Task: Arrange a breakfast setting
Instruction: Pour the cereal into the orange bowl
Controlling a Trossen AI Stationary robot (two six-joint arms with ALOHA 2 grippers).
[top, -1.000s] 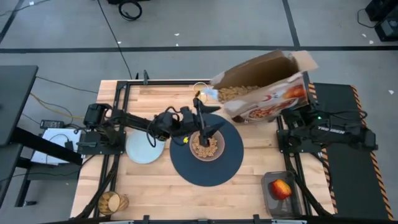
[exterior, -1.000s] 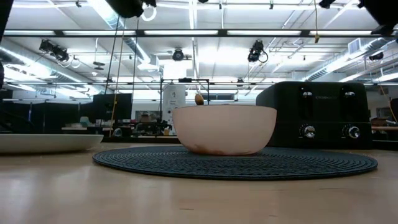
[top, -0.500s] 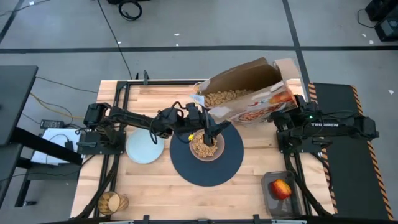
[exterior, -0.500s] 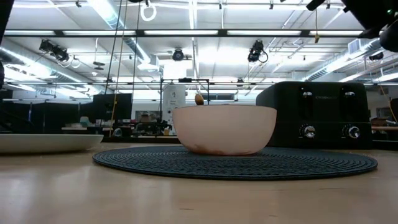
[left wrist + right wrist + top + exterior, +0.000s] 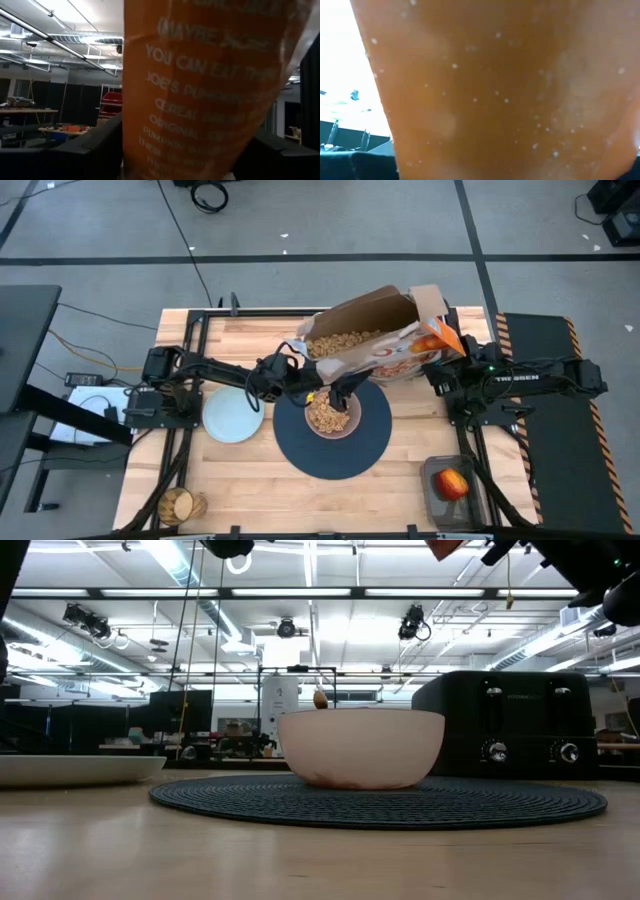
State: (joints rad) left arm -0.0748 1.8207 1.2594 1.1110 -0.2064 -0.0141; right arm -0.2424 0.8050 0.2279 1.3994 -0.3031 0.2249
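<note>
Both claws, left (image 5: 335, 385) and right (image 5: 440, 365), seemingly clamp the cereal box (image 5: 375, 345) over the wooden table (image 5: 240, 480).

On the orange cardboard cereal box (image 5: 200, 100), pale print is partly legible in the left wrist view: "(MAYBE JOE'S", "YOU CAN EAT", "JOE'S PUMPKIN", "CEREAL", "ORIGINAL". The remaining lines can be read only in part.
</note>
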